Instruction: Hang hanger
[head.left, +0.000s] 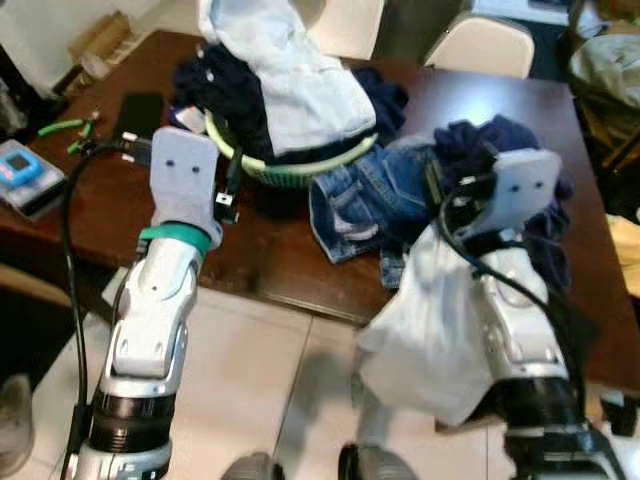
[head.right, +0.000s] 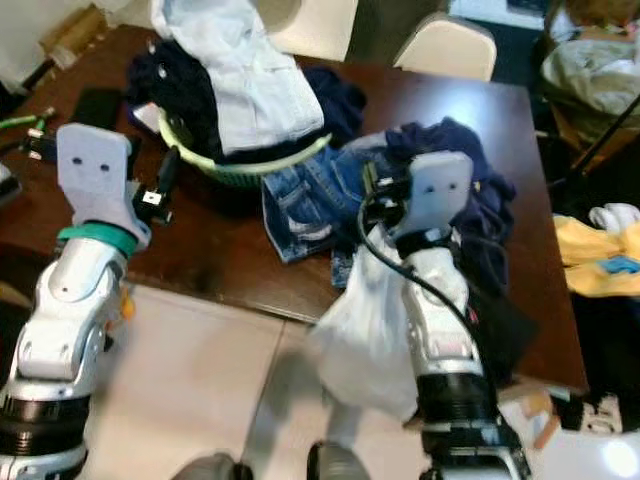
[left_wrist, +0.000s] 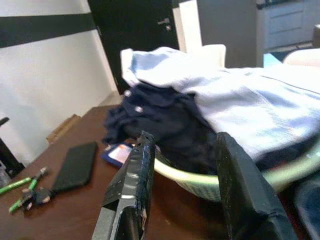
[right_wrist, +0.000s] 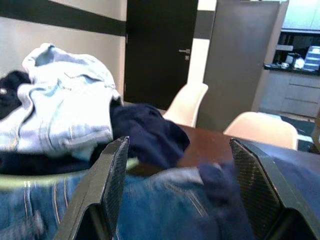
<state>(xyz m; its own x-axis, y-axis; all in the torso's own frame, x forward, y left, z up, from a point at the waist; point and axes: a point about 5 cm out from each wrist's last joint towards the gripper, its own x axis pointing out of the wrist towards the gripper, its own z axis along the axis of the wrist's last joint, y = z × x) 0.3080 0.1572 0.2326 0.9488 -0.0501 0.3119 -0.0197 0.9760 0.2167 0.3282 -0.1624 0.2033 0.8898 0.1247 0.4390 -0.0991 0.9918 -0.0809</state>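
Note:
My left gripper is open over the dark wooden table, just short of the rim of a green laundry basket. The basket is heaped with a pale blue shirt and dark navy clothes. To its right my right gripper is open with nothing between its fingers, above blue jeans lying on the table. A navy garment lies past the jeans. A white plastic bag hangs beneath my right forearm at the table's near edge.
A black phone, green-handled tools and a blue device lie on the table's left part. Cream chairs stand at the far side. More clothes are piled on the right. Pale tile floor lies below.

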